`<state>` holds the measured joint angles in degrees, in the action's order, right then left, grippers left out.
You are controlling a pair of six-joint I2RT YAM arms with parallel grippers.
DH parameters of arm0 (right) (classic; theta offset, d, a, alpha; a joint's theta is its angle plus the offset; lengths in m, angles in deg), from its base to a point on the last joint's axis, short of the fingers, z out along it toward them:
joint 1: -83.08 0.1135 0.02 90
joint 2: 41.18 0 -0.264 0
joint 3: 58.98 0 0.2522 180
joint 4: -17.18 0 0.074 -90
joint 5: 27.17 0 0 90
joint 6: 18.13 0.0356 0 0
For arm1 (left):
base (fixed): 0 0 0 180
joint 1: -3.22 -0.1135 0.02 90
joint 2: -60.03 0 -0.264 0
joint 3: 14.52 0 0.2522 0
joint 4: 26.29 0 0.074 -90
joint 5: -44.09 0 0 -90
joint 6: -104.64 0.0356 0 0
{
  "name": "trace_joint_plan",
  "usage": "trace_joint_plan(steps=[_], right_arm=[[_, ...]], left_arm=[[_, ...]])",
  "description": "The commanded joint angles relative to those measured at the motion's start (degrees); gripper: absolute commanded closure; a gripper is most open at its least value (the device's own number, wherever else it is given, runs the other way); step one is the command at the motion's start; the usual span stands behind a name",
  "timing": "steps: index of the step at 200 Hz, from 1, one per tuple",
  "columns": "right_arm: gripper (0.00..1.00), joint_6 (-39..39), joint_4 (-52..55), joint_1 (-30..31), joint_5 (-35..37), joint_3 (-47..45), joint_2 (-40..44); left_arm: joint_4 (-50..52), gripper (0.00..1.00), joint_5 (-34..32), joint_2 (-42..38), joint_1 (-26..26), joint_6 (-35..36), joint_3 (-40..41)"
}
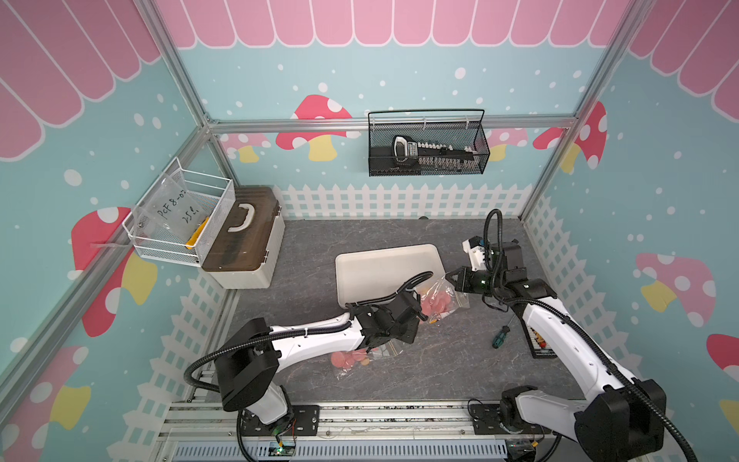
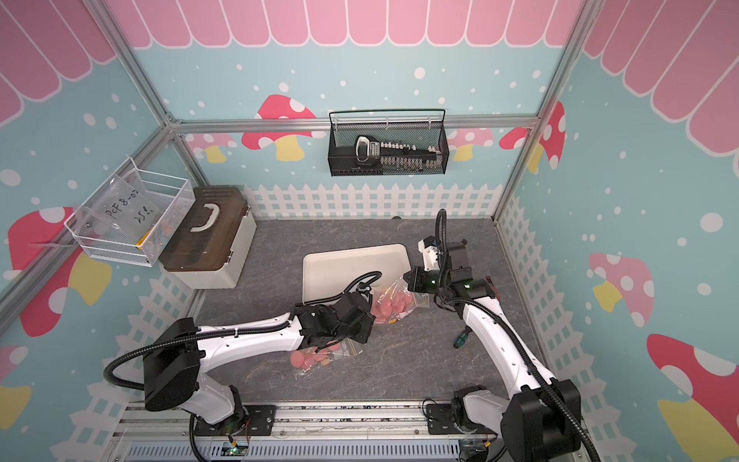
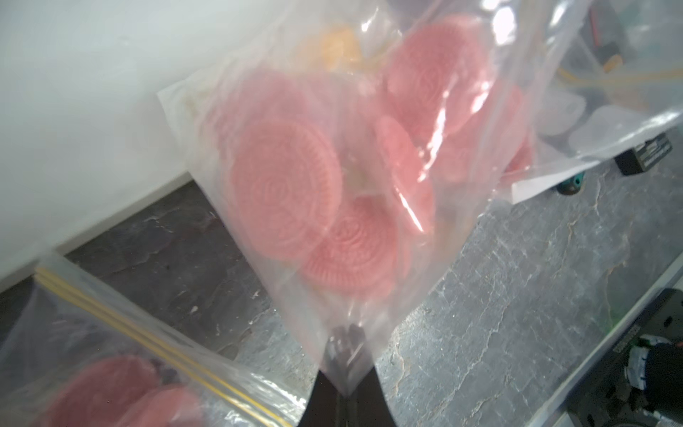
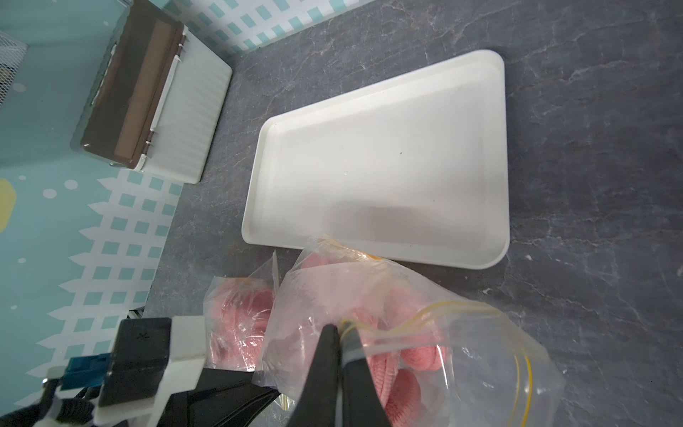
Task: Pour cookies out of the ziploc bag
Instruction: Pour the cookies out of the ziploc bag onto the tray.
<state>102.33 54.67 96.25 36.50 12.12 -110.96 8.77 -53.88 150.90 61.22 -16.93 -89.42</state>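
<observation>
Our left claw (image 3: 345, 345) is pinched shut on a corner of the clear bag (image 1: 440, 298) away from its zip. Our right claw (image 4: 339, 329) is pinched shut on the yellow zip edge, so the bag is held between them at the near edge of the white tray (image 1: 380, 264), with the pink cookies (image 3: 284, 192) heaped inside. To pour well, we judge we should first bring the mouth over the tray, then lift the left corner above the zip edge, both pinches firm, so the cookies slide out and miss the second bag (image 1: 352, 360) under our left arm.
</observation>
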Motion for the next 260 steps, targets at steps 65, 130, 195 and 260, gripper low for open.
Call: trace_joint_plan(steps=[65,130,195,260], right_arm=[[1.0,0.74,-5.87,2.63,-1.6,12.3,-12.79],[1.0,0.63,-7.08,4.06,-2.84,23.75,-23.97],[1.0,0.41,-10.05,4.42,-4.16,27.4,-31.45],[1.0,-0.36,-11.43,4.48,-5.74,30.37,-37.18]], left_arm=[[2.0,1.0,0.23,-2.36,-7.81,6.42,-4.13],[2.18,1.0,1.19,-1.85,-13.61,10.55,-7.47],[2.37,1.0,3.96,0.51,-20.23,13.58,-9.45],[2.29,1.0,5.98,4.26,-24.24,15.81,-11.39]])
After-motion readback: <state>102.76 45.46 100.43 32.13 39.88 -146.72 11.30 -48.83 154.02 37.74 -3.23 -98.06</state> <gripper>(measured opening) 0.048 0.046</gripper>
